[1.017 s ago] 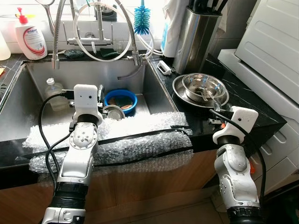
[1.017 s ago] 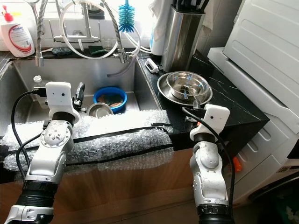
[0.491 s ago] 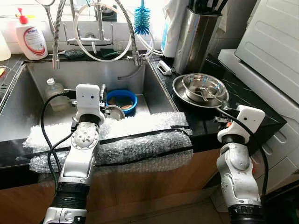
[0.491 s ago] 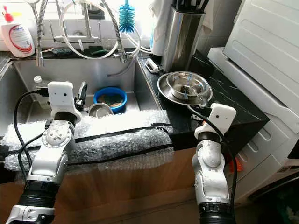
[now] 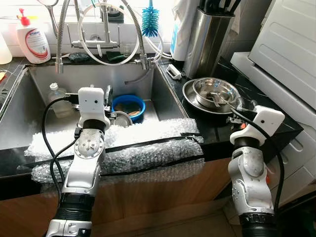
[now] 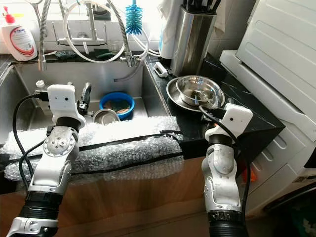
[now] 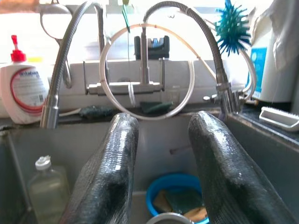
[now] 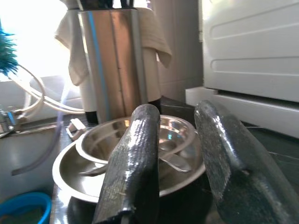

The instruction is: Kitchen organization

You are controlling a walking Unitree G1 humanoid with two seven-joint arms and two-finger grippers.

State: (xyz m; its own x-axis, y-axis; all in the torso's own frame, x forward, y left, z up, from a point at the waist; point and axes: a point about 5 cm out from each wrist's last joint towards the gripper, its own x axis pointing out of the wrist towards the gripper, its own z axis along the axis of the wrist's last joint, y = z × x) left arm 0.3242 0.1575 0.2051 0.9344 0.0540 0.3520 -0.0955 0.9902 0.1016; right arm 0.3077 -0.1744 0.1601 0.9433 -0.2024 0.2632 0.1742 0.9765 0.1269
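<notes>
A steel bowl (image 5: pixel 214 91) holding spoons (image 8: pixel 174 161) sits in a wider steel dish (image 5: pixel 191 98) on the black counter to the right of the sink. My right gripper (image 5: pixel 238 108) hovers at the near rim of that dish, open with nothing between its fingers (image 8: pixel 138 158). In the sink lie a blue bowl (image 5: pixel 128 105) with scraps, a small steel cup (image 5: pixel 119 118) and a clear bottle (image 5: pixel 58 98). My left gripper (image 5: pixel 108 94) hangs over the sink's front, just short of the steel cup, and is open and empty, with its fingers (image 7: pixel 115 168) pointing at the tap.
Bubble wrap (image 5: pixel 148 143) covers the sink's front edge. A steel knife holder (image 5: pixel 207 37), a blue brush (image 5: pixel 149 20) and tap hoses (image 5: pixel 106 34) stand behind. A soap bottle (image 5: pixel 32 39) is at the back left. A white appliance (image 5: pixel 291 54) bounds the right side.
My right arm has moved forward and up, bringing its gripper slightly to the right. The left arm has barely shifted.
</notes>
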